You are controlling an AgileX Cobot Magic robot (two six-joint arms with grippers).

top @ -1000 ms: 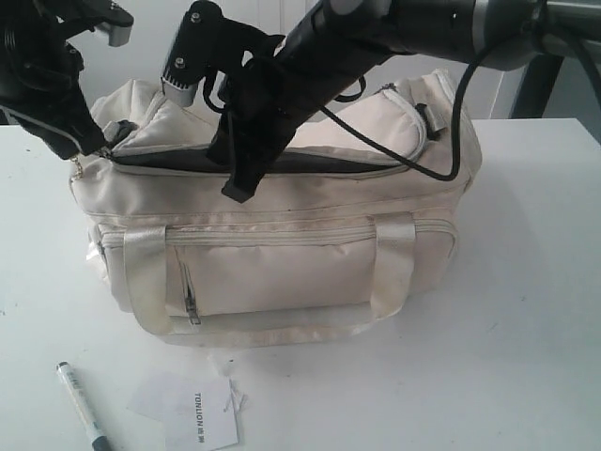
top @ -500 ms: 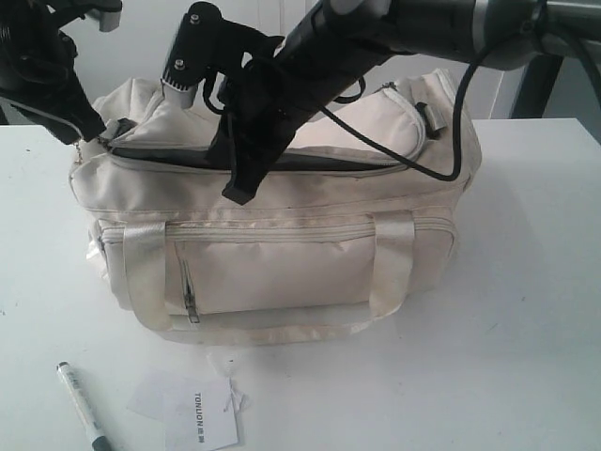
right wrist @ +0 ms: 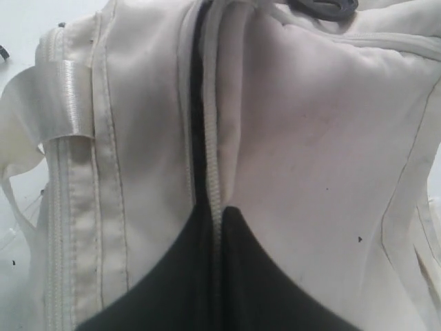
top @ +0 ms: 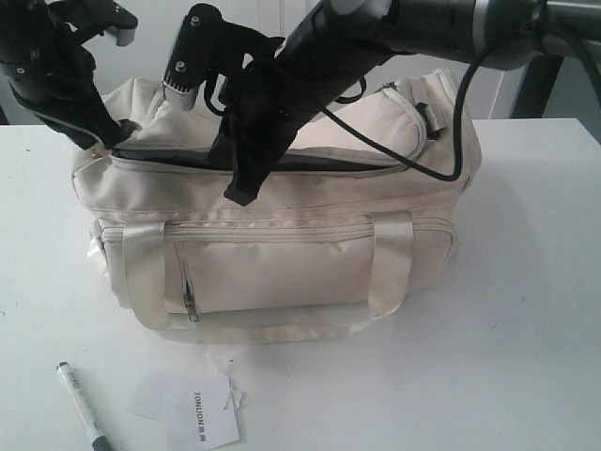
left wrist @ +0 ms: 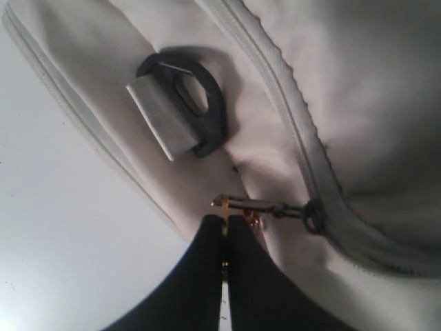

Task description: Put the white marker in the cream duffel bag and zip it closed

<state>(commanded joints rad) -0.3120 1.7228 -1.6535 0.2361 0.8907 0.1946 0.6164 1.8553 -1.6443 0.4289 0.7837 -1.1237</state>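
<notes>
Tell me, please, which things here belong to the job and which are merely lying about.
Job: cream duffel bag, white marker, zip pull pinched by the left hand.
Lying about: paper tag beside the marker.

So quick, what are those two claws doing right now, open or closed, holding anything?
Left gripper: closed on the zipper pull of the cream duffel bag.
Right gripper: closed, pinching the bag's open zipper edge.
</notes>
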